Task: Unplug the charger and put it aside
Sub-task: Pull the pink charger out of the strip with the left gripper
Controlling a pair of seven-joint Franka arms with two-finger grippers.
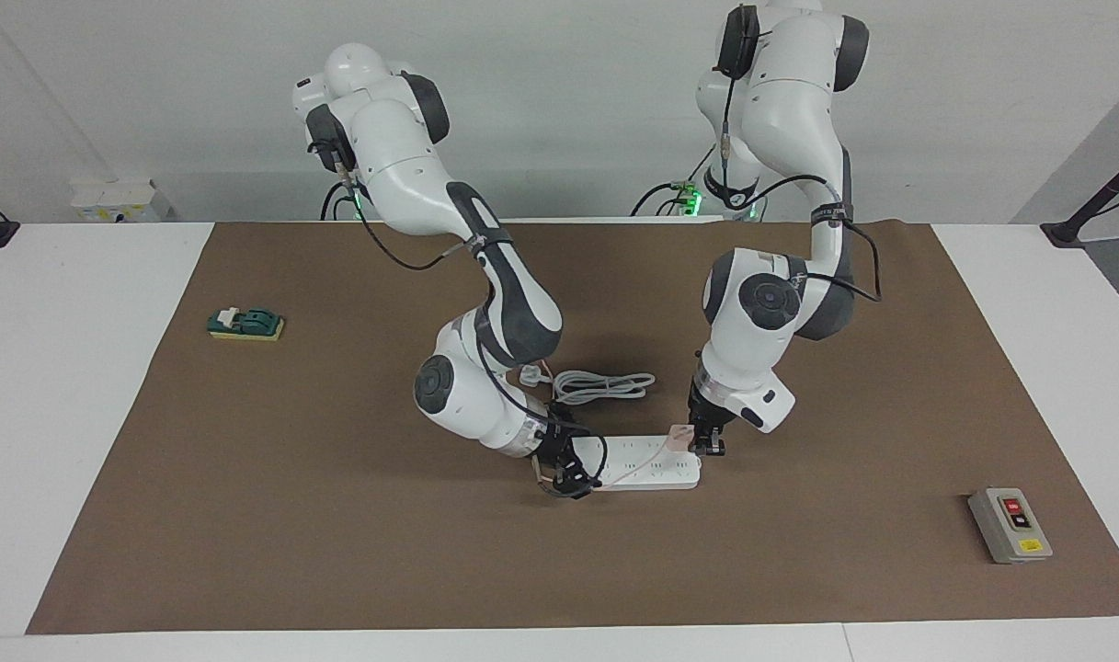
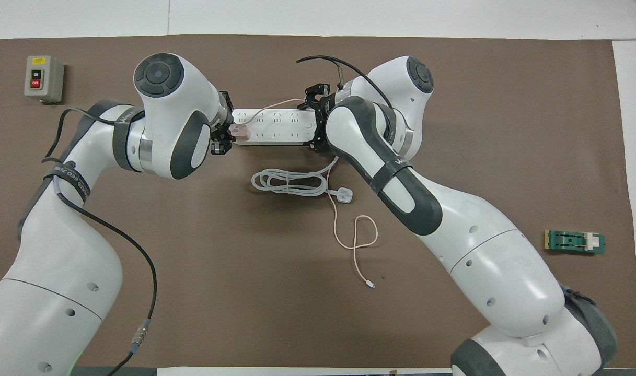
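The pale pink charger (image 1: 679, 436) (image 2: 239, 130) sits plugged into the white power strip (image 1: 646, 464) (image 2: 276, 126) at the strip's end toward the left arm. My left gripper (image 1: 709, 448) (image 2: 222, 138) is down at that end, right beside the charger and touching or nearly touching it. My right gripper (image 1: 564, 478) (image 2: 315, 122) is down at the strip's other end, its fingers on either side of the strip. The thin pink cable (image 2: 344, 230) runs over the strip, under my right arm, and loops on the mat nearer to the robots.
A white three-pin plug (image 2: 345, 195) with its coiled thick cord (image 1: 605, 384) (image 2: 286, 183) lies just nearer to the robots than the strip. A grey switch box (image 1: 1010, 524) (image 2: 43, 78) stands toward the left arm's end. A green block (image 1: 246, 324) (image 2: 575, 242) lies toward the right arm's end.
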